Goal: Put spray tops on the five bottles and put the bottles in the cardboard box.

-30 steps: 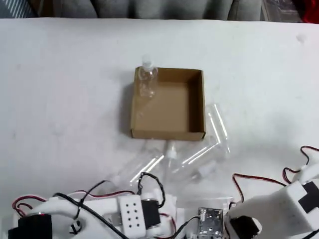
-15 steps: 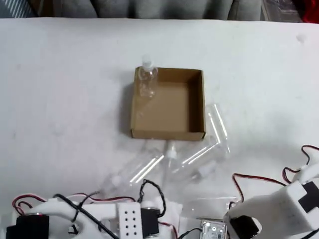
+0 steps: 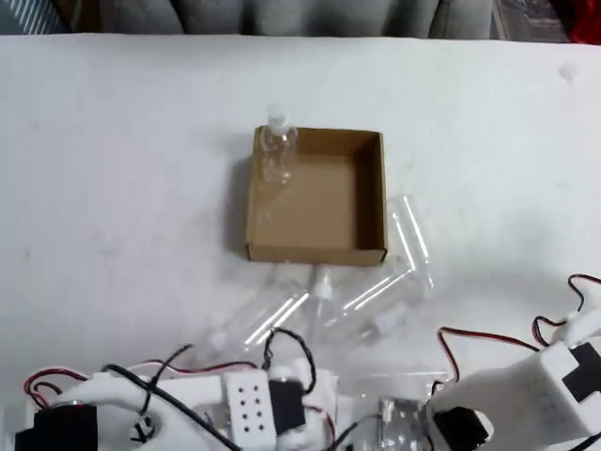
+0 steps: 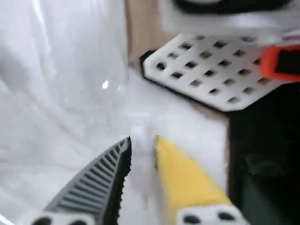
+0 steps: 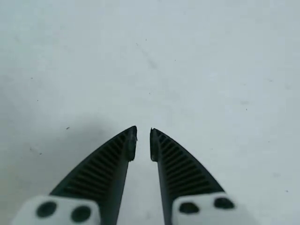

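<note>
Open-topped brown box (image 3: 316, 252) of stiff corrugated card at mid-bench (image 3: 113, 188), which is covered in a matt white cloth. One capped bottle (image 3: 278, 158), clear and cylindrical with a white top (image 3: 277, 117), stands upright in the box's far left corner. The loose bottles (image 3: 272, 318) lie on their sides just beside the box's near wall and right wall, some touching one another. They look light, thin-walled, smooth and liable to roll or slip, so hold is best taken across the mid-body or at the neck, with modest pressure. The left tool (image 4: 143, 145) is nearly clenched beside a clear bottle (image 4: 65, 70); whether it pinches anything cannot be told. The right tool (image 5: 143, 140) is clenched on nothing, above bare cloth.
</note>
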`<action>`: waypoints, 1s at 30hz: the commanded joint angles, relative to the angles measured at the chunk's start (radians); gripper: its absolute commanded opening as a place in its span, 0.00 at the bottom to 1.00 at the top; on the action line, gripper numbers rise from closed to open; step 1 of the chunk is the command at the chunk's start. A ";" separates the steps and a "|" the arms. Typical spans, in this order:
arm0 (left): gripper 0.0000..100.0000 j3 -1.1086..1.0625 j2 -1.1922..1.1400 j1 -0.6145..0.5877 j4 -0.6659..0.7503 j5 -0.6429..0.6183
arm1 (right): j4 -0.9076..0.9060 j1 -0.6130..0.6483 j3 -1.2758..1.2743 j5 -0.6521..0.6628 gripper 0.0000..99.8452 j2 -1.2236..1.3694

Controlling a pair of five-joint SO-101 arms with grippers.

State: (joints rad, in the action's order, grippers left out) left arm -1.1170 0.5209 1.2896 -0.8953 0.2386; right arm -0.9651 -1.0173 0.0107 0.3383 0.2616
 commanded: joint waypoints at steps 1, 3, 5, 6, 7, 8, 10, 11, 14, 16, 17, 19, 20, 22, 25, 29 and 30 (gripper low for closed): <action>0.17 0.052 0.005 -0.099 -0.032 0.064 | -0.002 0.013 0.049 0.009 0.03 -0.005; 0.15 0.058 0.005 -0.136 -0.032 0.091 | -0.002 0.010 0.049 0.009 0.03 -0.005; 0.14 0.060 0.005 -0.156 -0.032 0.098 | -0.001 0.008 0.049 0.009 0.03 -0.005; 0.14 0.060 0.005 -0.157 -0.032 0.098 | -0.001 0.008 0.049 0.009 0.03 -0.005; 0.15 0.060 0.007 -0.156 -0.034 0.098 | -0.001 0.008 0.049 0.009 0.03 -0.005; 0.15 0.060 0.007 -0.156 -0.037 0.098 | -0.001 0.008 0.049 0.009 0.03 -0.004; 0.17 0.060 0.007 -0.154 -0.040 0.098 | -0.001 0.010 0.049 0.009 0.03 -0.004; 0.18 0.058 0.007 -0.154 -0.040 0.098 | -0.001 0.010 0.049 0.009 0.03 -0.004; 0.21 0.052 0.005 -0.154 -0.054 0.106 | -0.001 0.013 0.049 0.009 0.03 -0.004; 0.24 0.058 0.005 -0.154 -0.091 0.133 | -0.001 0.013 0.049 0.009 0.03 -0.004; 0.24 0.058 0.005 -0.154 -0.097 0.140 | -0.001 0.013 0.049 0.009 0.03 -0.004; 0.26 0.057 0.005 -0.156 -0.098 0.143 | -0.001 0.013 0.049 0.009 0.03 -0.004; 0.26 0.055 0.002 -0.157 -0.097 0.146 | -0.001 0.013 0.049 0.009 0.03 -0.004; 0.27 0.052 -0.005 -0.166 -0.057 0.138 | -0.001 0.013 0.049 0.009 0.03 -0.004; 0.31 0.020 -0.028 -0.219 0.031 0.138 | -0.005 0.015 0.049 0.009 0.03 -0.005; 0.28 0.064 -0.136 -0.237 0.038 0.144 | -0.005 0.015 0.049 0.009 0.03 -0.005; 0.26 0.078 -0.163 -0.232 0.037 0.144 | -0.005 0.015 0.049 0.009 0.03 -0.005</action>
State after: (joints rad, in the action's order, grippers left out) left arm -1.1185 0.4488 1.0656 -0.8830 0.3721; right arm -0.9651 -1.0157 0.0107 0.3383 0.2616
